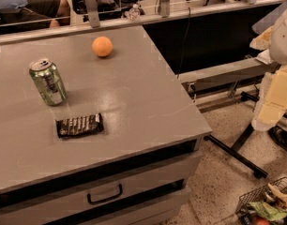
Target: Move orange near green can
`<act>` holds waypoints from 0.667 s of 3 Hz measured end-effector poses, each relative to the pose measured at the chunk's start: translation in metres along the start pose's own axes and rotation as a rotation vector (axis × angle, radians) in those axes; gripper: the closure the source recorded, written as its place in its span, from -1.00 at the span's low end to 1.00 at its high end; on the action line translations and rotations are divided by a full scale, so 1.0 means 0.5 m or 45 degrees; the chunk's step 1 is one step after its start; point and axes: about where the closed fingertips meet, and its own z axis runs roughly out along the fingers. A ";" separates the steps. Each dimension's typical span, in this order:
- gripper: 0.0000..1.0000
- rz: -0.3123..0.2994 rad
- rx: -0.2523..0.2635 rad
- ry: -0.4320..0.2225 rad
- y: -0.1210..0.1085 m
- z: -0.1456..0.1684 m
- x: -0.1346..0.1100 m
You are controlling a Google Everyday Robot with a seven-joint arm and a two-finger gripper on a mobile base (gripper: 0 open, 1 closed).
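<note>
Cream-white arm (285, 36) upright at right edge, claw (271, 102) beside the table (148, 102), grip state unclear.

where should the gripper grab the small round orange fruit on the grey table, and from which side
Across its widest middle, from straight above: the small round orange fruit is a ball sitting free on the grey table, nothing touching it, so a top-down grip probably centres best. The green aluminium can stands apart, nearer the camera. The gripper sits off the table's right side.
</note>
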 end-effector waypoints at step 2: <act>-1.00 0.007 0.004 -0.068 -0.006 0.000 -0.013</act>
